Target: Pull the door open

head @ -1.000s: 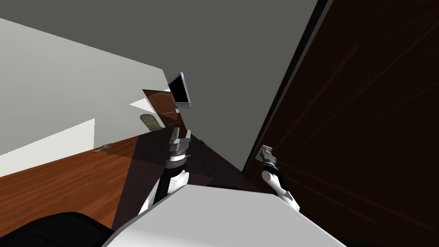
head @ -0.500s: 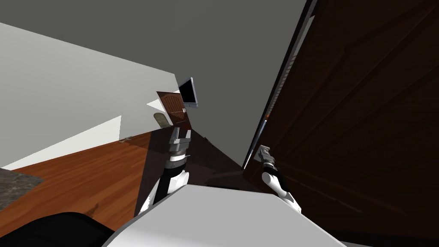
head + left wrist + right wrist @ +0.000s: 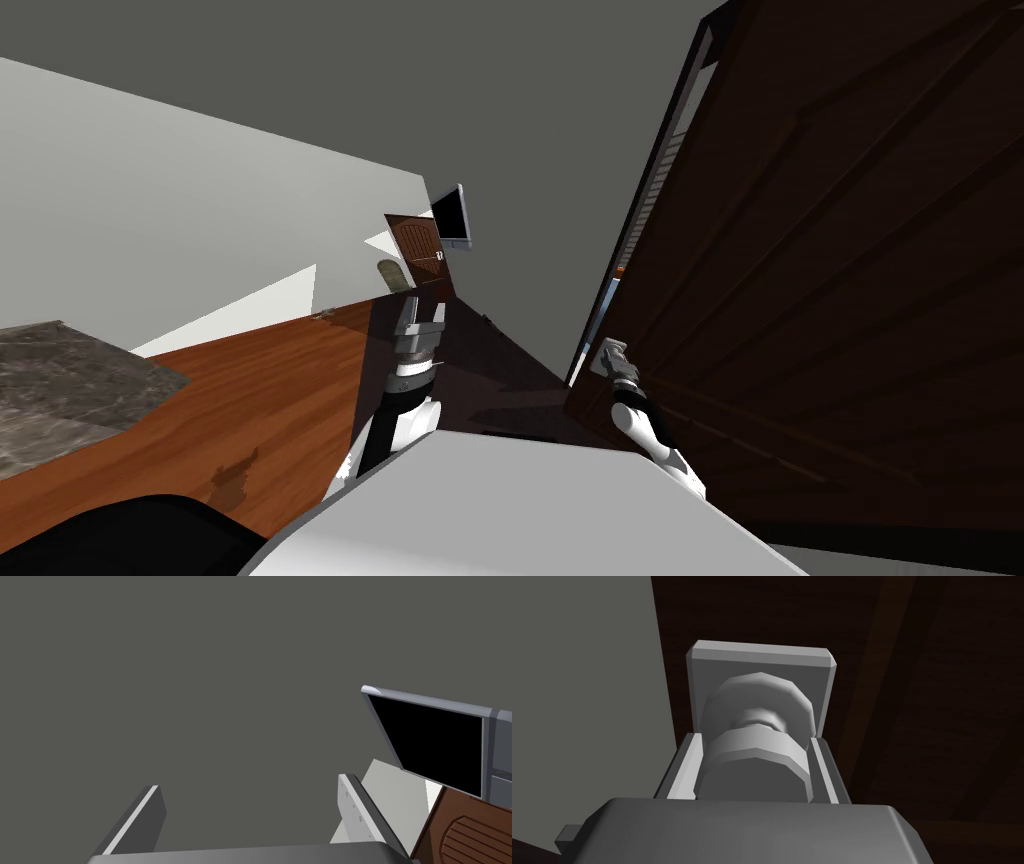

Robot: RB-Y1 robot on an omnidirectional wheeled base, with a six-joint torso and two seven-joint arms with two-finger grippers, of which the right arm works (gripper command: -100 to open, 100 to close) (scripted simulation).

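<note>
The dark brown panelled door (image 3: 850, 260) stands on my right, ajar, with a lit gap along its free edge. My right gripper (image 3: 612, 358) is at that edge, shut on the grey round door knob (image 3: 757, 758), which sits on a grey square plate (image 3: 760, 663). Both fingers (image 3: 684, 768) press the knob's sides. My left gripper (image 3: 420, 325) hangs out in front of me, open, with nothing between its fingers (image 3: 357, 811).
Brown wood floor (image 3: 230, 400) spreads to my left, with a dark stone-like slab (image 3: 70, 385) at the far left. A grey wall (image 3: 520, 130) runs ahead. Far off stand a second brown door (image 3: 420, 245) and a flat black screen (image 3: 452, 215).
The door has swung toward me and the gap at its free edge has widened. My view has turned, bringing the stone-like slab into sight at left. My right gripper stays on the knob.
</note>
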